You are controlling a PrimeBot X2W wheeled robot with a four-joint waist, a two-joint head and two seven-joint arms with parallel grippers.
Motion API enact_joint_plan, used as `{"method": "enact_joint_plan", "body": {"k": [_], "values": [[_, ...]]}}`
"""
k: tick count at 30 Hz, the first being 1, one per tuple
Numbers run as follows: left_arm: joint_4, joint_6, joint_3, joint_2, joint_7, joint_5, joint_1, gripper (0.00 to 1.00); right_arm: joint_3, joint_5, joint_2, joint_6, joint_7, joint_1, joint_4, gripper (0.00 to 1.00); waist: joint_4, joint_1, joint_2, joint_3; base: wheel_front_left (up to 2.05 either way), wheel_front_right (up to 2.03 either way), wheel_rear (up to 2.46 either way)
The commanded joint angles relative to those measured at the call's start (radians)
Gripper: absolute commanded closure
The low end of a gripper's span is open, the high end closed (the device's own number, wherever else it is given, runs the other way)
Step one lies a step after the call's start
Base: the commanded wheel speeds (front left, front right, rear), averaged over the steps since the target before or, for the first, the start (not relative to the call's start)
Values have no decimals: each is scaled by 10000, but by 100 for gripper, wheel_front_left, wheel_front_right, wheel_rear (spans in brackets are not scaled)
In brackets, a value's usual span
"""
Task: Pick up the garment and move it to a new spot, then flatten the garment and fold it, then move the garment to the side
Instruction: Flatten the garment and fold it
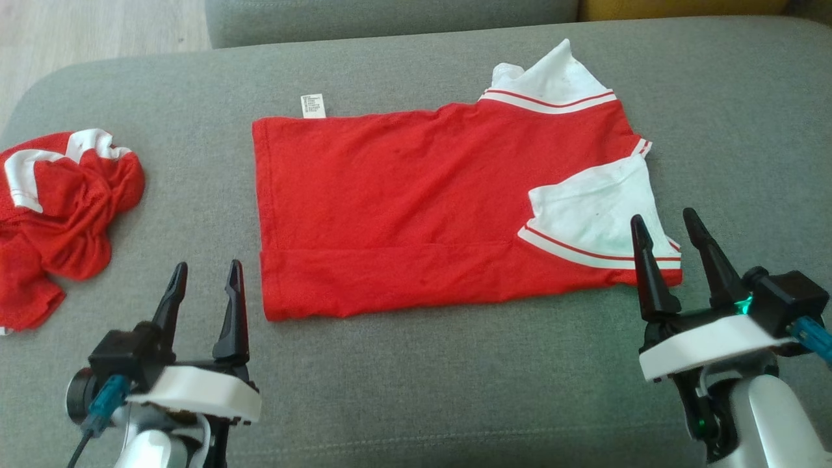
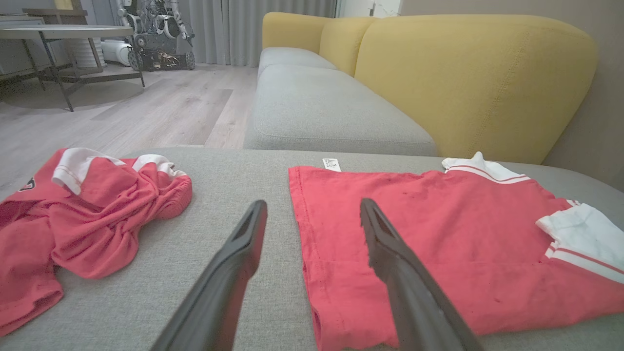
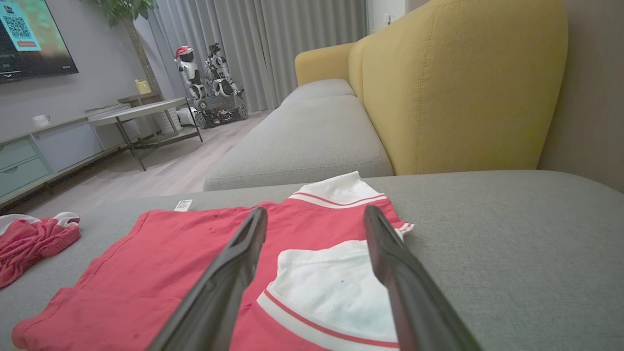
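The garment (image 1: 416, 201), a red shirt with white red-striped sleeves, lies spread flat on the grey cushion (image 1: 416, 390), with its near edge folded over. It also shows in the left wrist view (image 2: 429, 243) and the right wrist view (image 3: 195, 263). My left gripper (image 1: 205, 270) stands open just off the garment's near left corner, empty (image 2: 312, 207). My right gripper (image 1: 666, 224) is open at the near right corner, over the white sleeve (image 3: 336, 287), holding nothing (image 3: 314, 214).
A second red-and-white garment (image 1: 58, 208) lies crumpled at the cushion's left end. A yellow sofa back (image 2: 463, 78) and another grey seat (image 2: 317, 107) lie beyond. Wooden floor (image 2: 146, 107), a table (image 2: 63, 34) and another robot (image 3: 209, 78) stand further off.
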Motion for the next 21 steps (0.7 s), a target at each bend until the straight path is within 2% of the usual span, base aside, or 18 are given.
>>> {"method": "enact_joint_plan", "body": {"k": [1, 9, 13, 21], "values": [[-311, 11, 320, 229, -53, 40, -397, 0, 157, -47, 1, -7, 9, -95, -344, 0, 8, 0, 0, 21, 0, 0, 0], [-190, -98, 150, 238, -80, 88, -705, 0, 137, 13, 4, -7, 19, -220, -321, 0, 22, 0, 0, 175, 0, 0, 0], [-4, -363, -74, 304, 157, 145, -1405, 0, -71, 24, -200, -7, 78, -722, -46, 0, 53, 0, 0, 443, 0, 0, 0], [1665, -930, -490, 33, 1158, -340, -2461, 0, -318, 17, -795, -7, 818, -1961, 2038, 0, 13, 0, 0, 1088, 0, 0, 0]]}}
